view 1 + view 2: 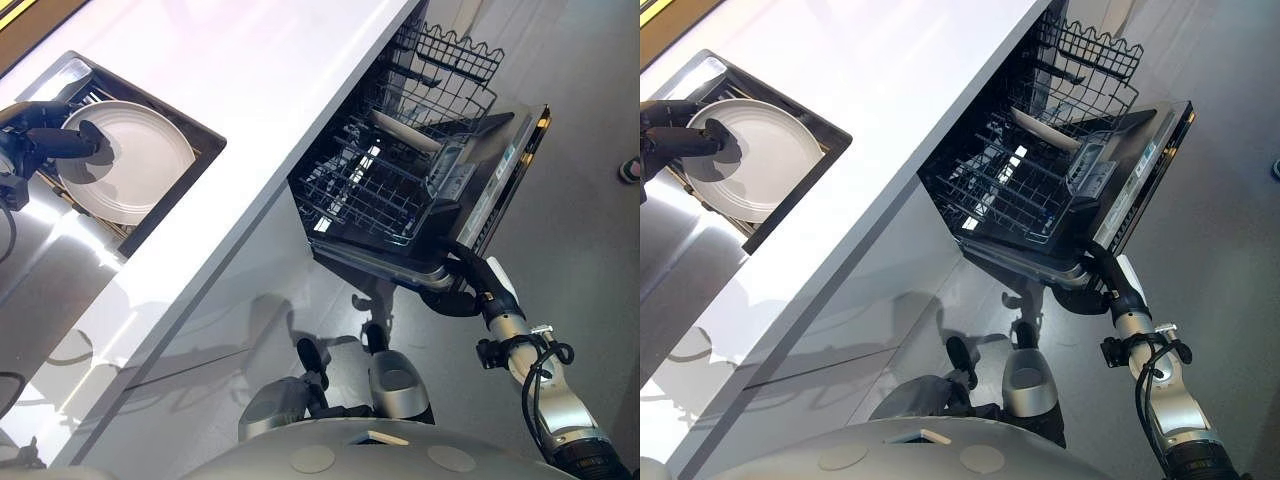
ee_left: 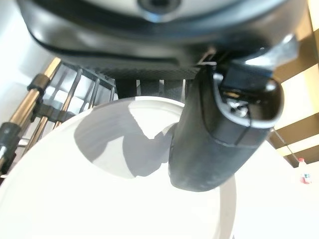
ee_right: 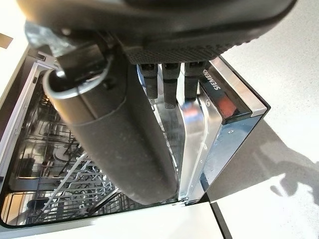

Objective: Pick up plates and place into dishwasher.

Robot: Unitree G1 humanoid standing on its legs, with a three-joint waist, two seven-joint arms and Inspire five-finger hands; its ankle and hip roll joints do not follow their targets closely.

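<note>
- Thumb of the left hand [image 1: 22, 140] lay across the face of the white plate [image 1: 135, 165], fingers behind its rim.
- That plate sat in a dark sunken rack [image 1: 195, 125] set into the white bench [image 1: 270, 90], near the bench's far left corner, tilted slightly against metal bars, which probably made its edge easier to catch.
- Over at the bench's front edge, the dishwasher [image 1: 470, 190] stood with its door [image 1: 505, 175] dropped open and the wire rack [image 1: 370, 190] pulled out, ready to receive plates.
- One pale plate [image 1: 405, 130] was already standing in the rack's far section.
- Right hand [image 1: 470, 285] rested on the outer edge of the door, fingers [image 3: 167, 82] straight along the metal lip, seemingly steadying it down so the rack stayed reachable.
</note>
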